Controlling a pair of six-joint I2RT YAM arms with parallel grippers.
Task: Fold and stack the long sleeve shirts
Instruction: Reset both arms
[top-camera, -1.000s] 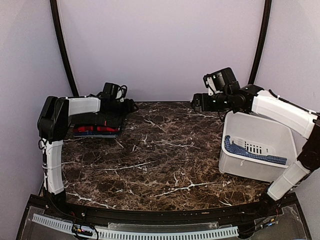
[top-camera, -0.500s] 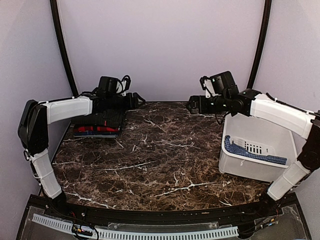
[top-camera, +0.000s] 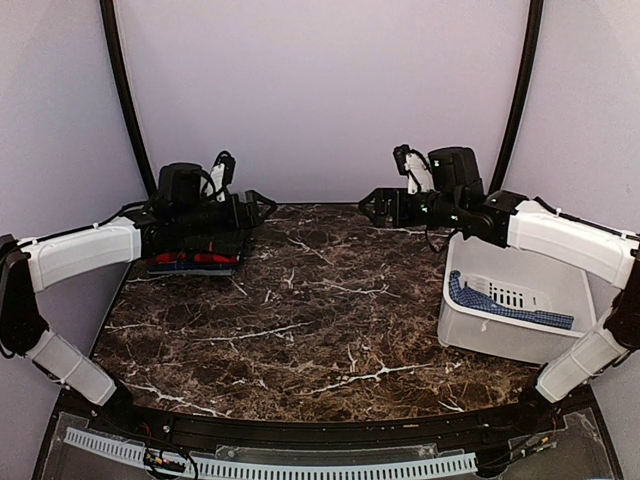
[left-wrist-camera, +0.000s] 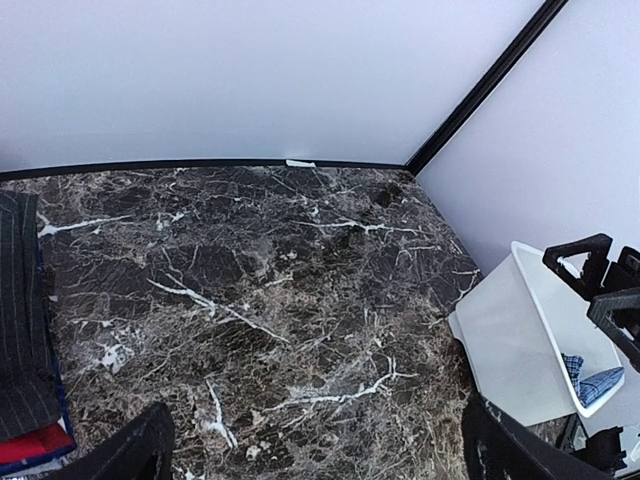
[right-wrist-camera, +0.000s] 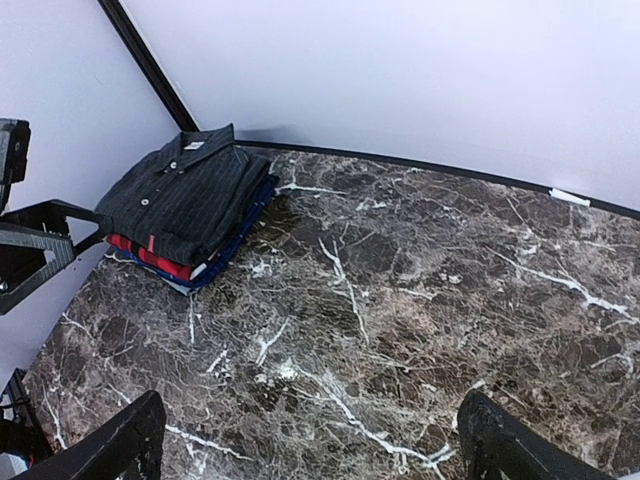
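Over in far left corner, had charcoal shirt (right-wrist-camera: 185, 195) folded atop red plaid shirt (right-wrist-camera: 150, 258), clear of working space; held left gripper (top-camera: 263, 206) and right gripper (top-camera: 368, 204) spread wide, empty, likely ready for bin (top-camera: 490, 335).

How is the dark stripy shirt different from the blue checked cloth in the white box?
The dark shirt has thin pale stripes; the blue cloth has checks. The dark shirt lies folded flat on top of the stack on the table; the blue cloth sits bunched inside the white bin. The dark shirt shows a collar and white buttons; the blue cloth shows neither. Both are fabric.
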